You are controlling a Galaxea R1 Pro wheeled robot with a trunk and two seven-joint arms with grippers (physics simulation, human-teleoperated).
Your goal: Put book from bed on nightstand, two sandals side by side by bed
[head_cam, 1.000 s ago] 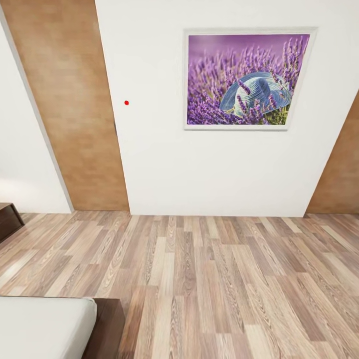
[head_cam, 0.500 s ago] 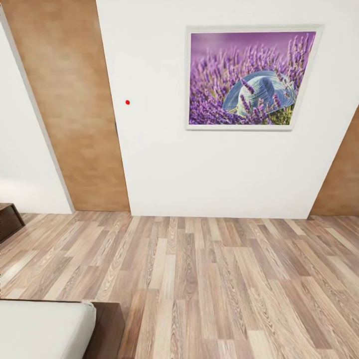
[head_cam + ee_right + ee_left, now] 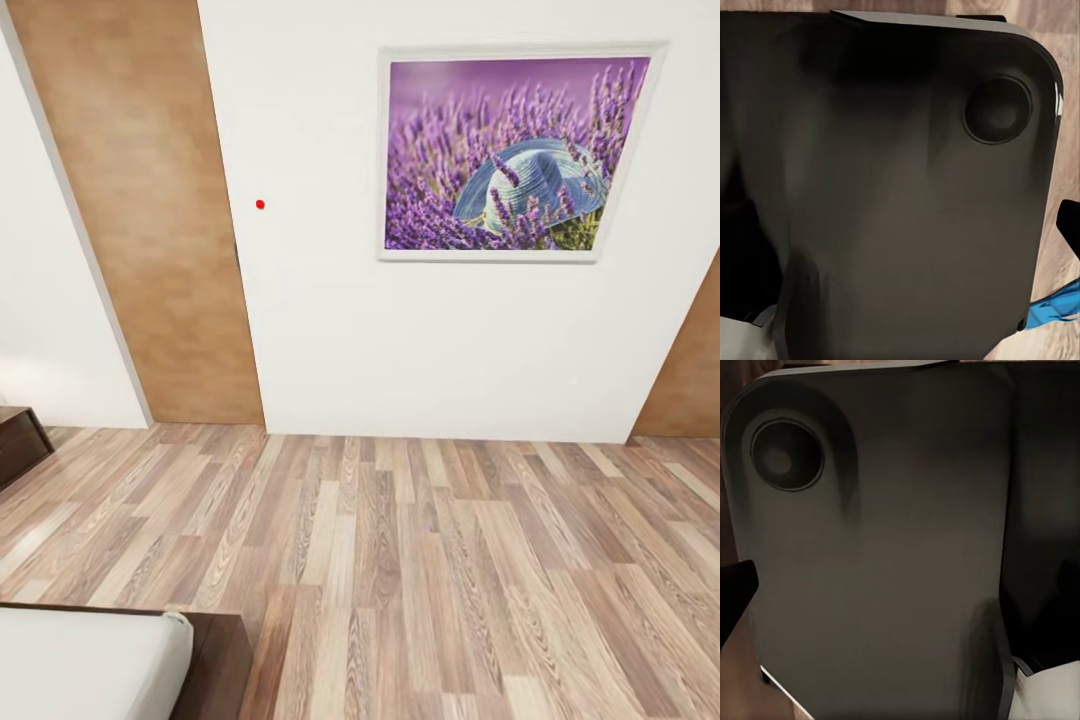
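A corner of the bed (image 3: 90,665), with a pale mattress on a dark brown base, lies at the lower left of the head view. The book is out of view. In the right wrist view a bright blue strip (image 3: 1056,307), seemingly part of a sandal, shows past a dark robot panel (image 3: 892,195). A black fingertip (image 3: 1069,225) of my right gripper sticks out just above it. In the left wrist view another dark panel (image 3: 877,547) blocks most of the sight, with one black fingertip (image 3: 733,594) at its side. Neither gripper's state can be read.
Ahead stands a white wall with a purple lavender picture (image 3: 515,155), a brown door (image 3: 150,220) to its left and another (image 3: 695,370) at the right edge. Wood-plank floor (image 3: 420,560) spreads in front. A dark-brown cabinet corner (image 3: 18,442) shows at the far left.
The whole head view has shifted: wall and picture have slid slightly right and grown a little, so the camera moved. Nothing in the room itself has moved.
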